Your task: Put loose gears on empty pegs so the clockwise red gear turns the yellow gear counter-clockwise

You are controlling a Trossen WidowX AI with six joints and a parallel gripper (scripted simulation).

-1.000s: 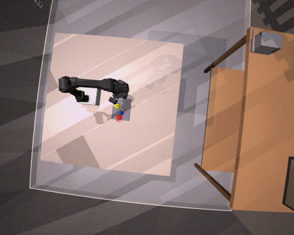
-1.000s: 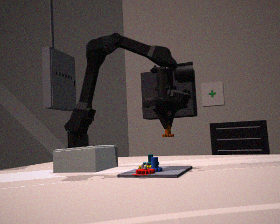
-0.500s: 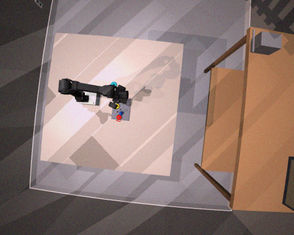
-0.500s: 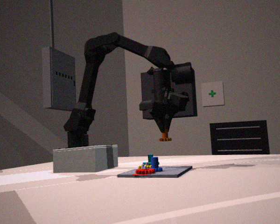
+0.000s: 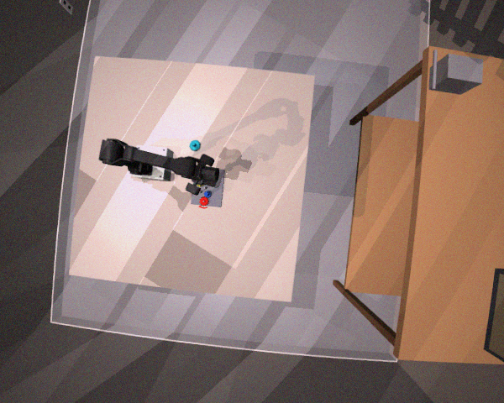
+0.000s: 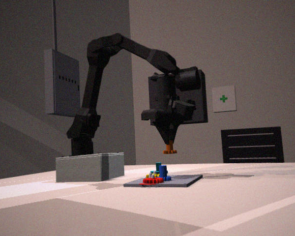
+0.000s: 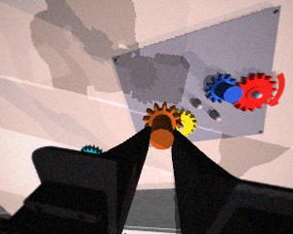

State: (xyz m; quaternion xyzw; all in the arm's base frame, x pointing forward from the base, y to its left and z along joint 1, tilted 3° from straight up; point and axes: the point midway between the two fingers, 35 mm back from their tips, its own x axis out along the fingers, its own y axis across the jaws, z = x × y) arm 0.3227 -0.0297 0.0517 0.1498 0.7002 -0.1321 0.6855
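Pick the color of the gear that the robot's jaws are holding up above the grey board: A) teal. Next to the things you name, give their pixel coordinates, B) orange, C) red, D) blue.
B: the orange gear (image 6: 169, 151) (image 7: 162, 117) hangs from the closed jaws by its stem, with a gap between it and the board (image 6: 179, 180) (image 7: 230, 49) below.

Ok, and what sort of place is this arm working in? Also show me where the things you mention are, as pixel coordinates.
Probably a workshop or lab: a grey wall cabinet (image 6: 66, 86), a green-cross sign (image 6: 223, 98) and a wooden bench (image 5: 456, 195) beside the table.
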